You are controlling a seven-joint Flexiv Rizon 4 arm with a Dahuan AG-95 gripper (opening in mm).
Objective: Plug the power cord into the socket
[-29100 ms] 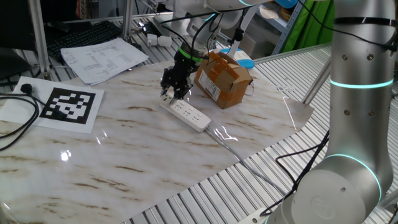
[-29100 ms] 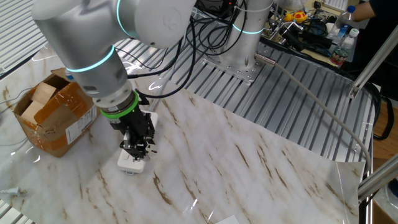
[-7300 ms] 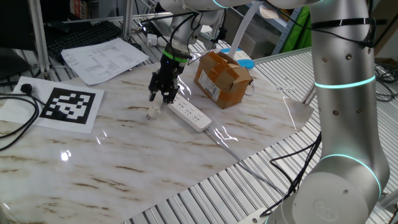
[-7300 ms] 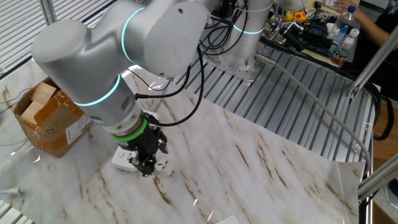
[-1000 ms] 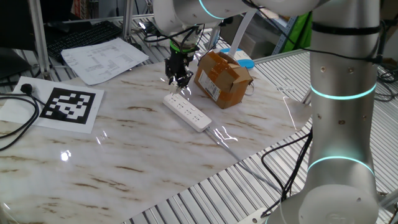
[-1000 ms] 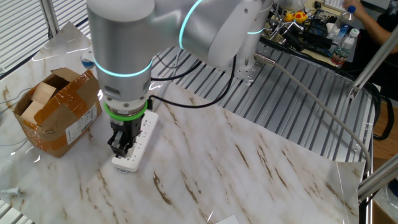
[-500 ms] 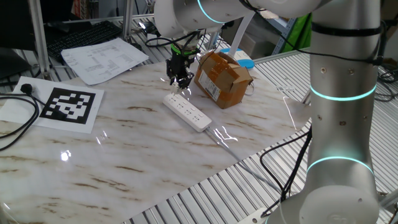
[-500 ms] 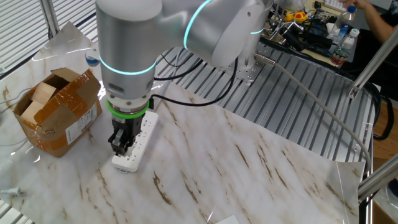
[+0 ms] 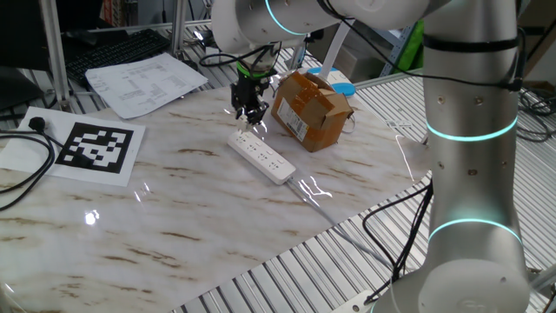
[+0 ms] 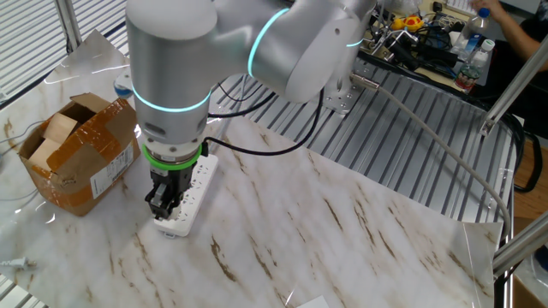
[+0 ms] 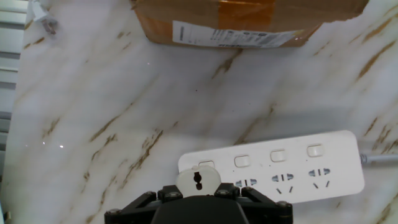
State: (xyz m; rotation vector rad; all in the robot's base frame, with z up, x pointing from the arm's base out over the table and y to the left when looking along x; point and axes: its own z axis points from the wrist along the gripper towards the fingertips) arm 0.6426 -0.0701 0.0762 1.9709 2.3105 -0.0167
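the tool, pinching the power cord, has stayed still above the end of the socket this past second; plugging not yet done.

Marble-patterned desk under my pincer, glossy, catching ceiling light. Ribbed metal surface borders it. Printed papers lie well off to one side, near a black-and-white marker sheet. Cluttered workbench stands far behind.

A taped brown cardboard box sits on the marble bench. Printed papers and a black-and-white marker sheet lie farther off.
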